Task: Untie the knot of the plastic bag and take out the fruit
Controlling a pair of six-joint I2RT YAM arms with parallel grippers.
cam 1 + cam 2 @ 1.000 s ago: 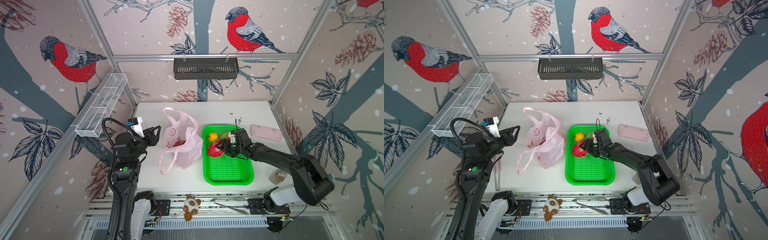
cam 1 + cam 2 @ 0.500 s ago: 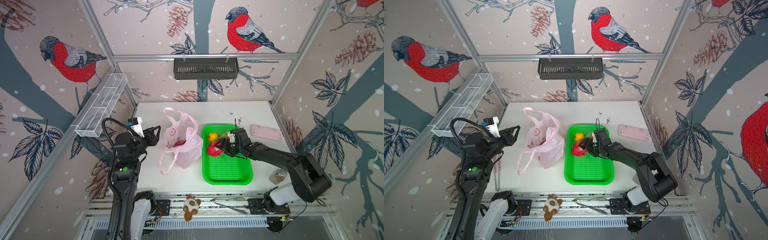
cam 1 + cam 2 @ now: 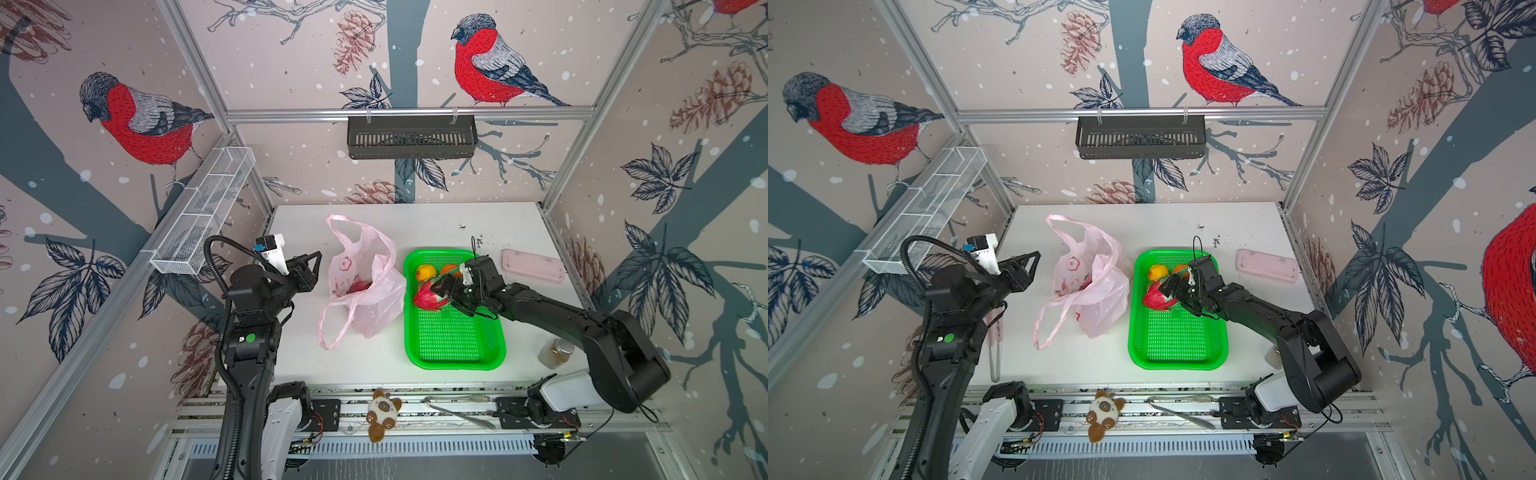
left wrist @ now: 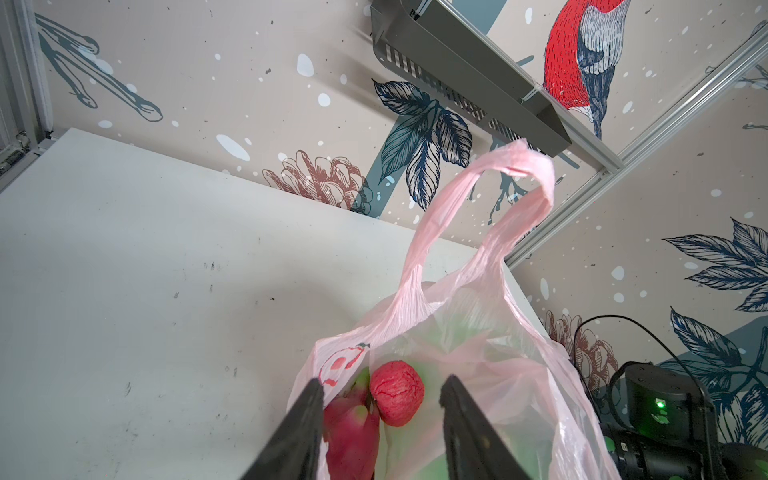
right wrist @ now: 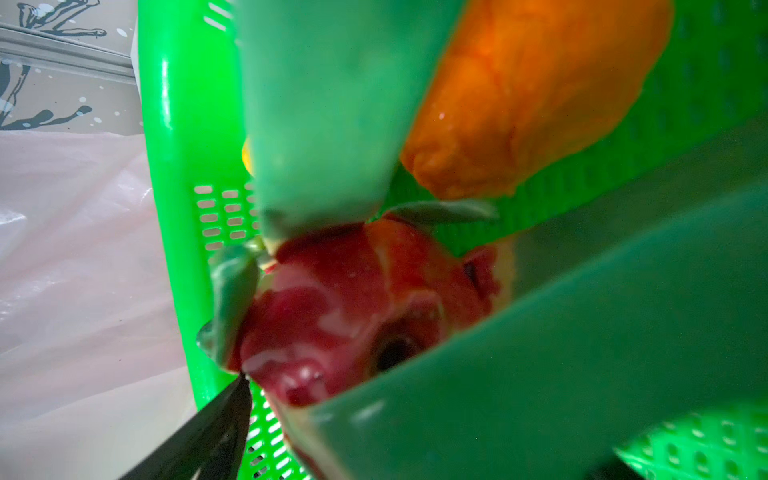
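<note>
white table [image 3: 436, 224] bears plastic bag [image 3: 365, 299], green tray [image 3: 453, 366], pink case [image 3: 533, 266], jar [image 3: 556, 353].

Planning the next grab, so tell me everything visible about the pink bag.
The bag is thin, translucent pale pink plastic with a red round print. It slumps untied and open-mouthed on the table, beside the tray. One loop handle stands up, one lies flat. A dragon fruit and red ball lie inside.

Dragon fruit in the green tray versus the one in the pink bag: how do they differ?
The tray dragon fruit lies in the green tray between the right gripper's spread jaws; the bag dragon fruit sits inside the plastic bag beside a red bumpy ball, with no gripper on it. The tray one shows plainly from above; the bag one is half veiled by plastic. Both are magenta with green-tipped scales.
</note>
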